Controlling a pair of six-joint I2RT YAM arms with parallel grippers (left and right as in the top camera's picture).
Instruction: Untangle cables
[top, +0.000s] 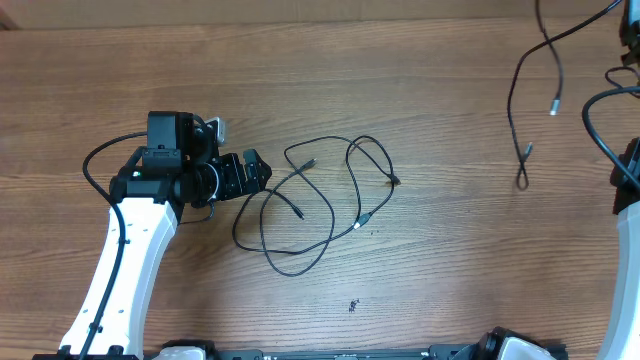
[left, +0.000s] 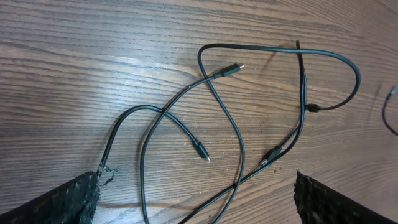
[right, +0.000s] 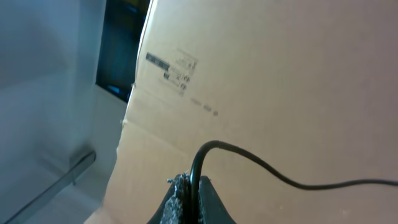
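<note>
Desk: brown wood grain, filling the overhead view and carrying the tangled cables.
Cardboard box: plain brown, filling the background of the right wrist view, with a small printed label towards 10 o'clock.
Left arm: white, coming in from 7 o'clock of the overhead view and ending left of centre.
Right arm: white, only a strip of it showing at the 3 o'clock edge.
Left gripper: jaws spread wide and holding nothing. It sits low over the desk at 9 o'clock of the tangle, just beside its nearest loop.
Right gripper: outside the overhead view. Its own camera shows the fingers pressed together on a thin black cord that rises between them and curves off towards 3 o'clock.
Tangled cables: thin black cords lying on the desk at the centre, looping over and across one another.
Lone cable: well apart from the tangle, at its 2 o'clock. It runs down from the top edge to a narrow loop, and I cannot tell whether the loop rests on the desk.
Plug ends: silver-tipped plugs lie inside the tangle, and another silver tip belongs to the lone cable.
Dark speck: on the desk at 6 o'clock of the tangle.
</note>
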